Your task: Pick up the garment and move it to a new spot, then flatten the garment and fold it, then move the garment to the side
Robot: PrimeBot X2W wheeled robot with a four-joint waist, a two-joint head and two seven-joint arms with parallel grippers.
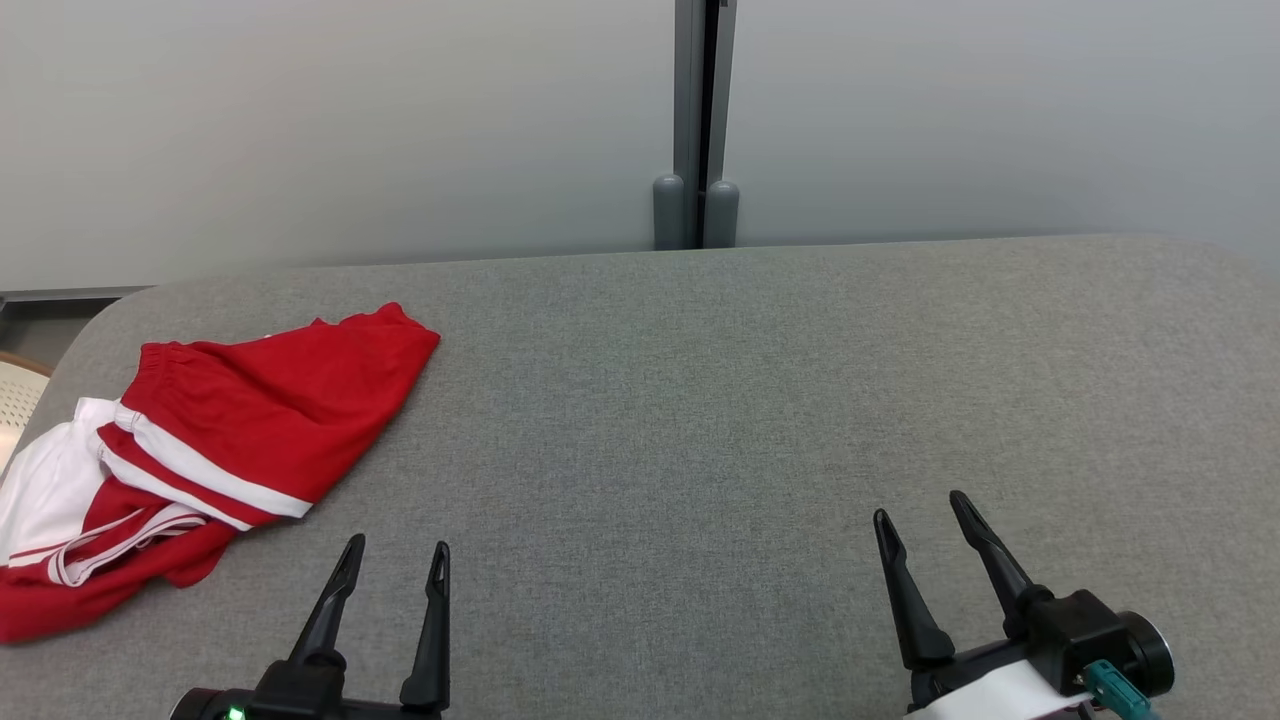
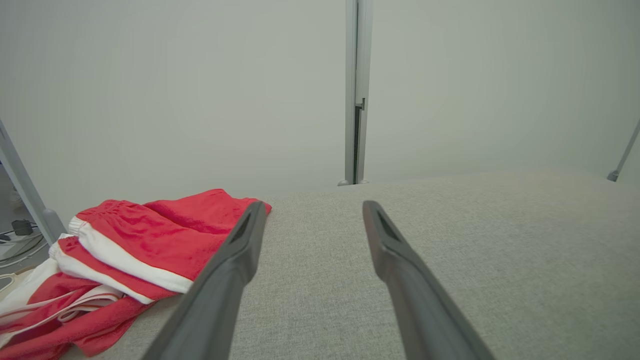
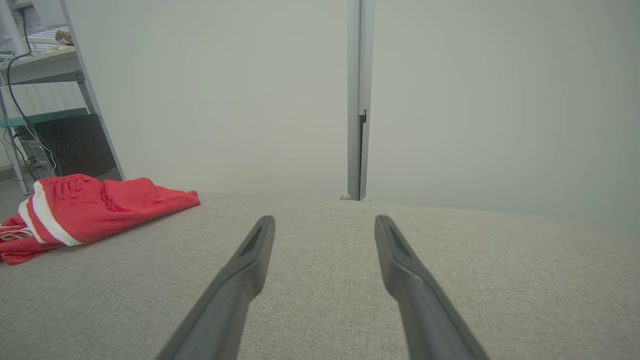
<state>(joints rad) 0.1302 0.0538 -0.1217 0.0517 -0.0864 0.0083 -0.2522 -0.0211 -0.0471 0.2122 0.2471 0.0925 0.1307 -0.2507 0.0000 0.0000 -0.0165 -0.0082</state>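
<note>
A crumpled red garment (image 1: 250, 420) with white stripes lies in a heap at the left edge of the grey fabric table (image 1: 700, 400). The left wrist view shows the garment (image 2: 150, 240) low on the left, and the right wrist view shows the garment (image 3: 95, 207) far off to the left. My left gripper (image 1: 395, 555) hovers open near the front edge, just right of the heap and apart from it. Over the front right of the table my right gripper (image 1: 920, 505) stands open. Nothing is between either pair of fingers.
A pale wall with a grey vertical post (image 1: 697, 120) stands behind the table. A metal shelf frame (image 3: 90, 100) with cables and a dark box stands beyond the left end. A pale basket edge (image 1: 15, 395) shows at the far left.
</note>
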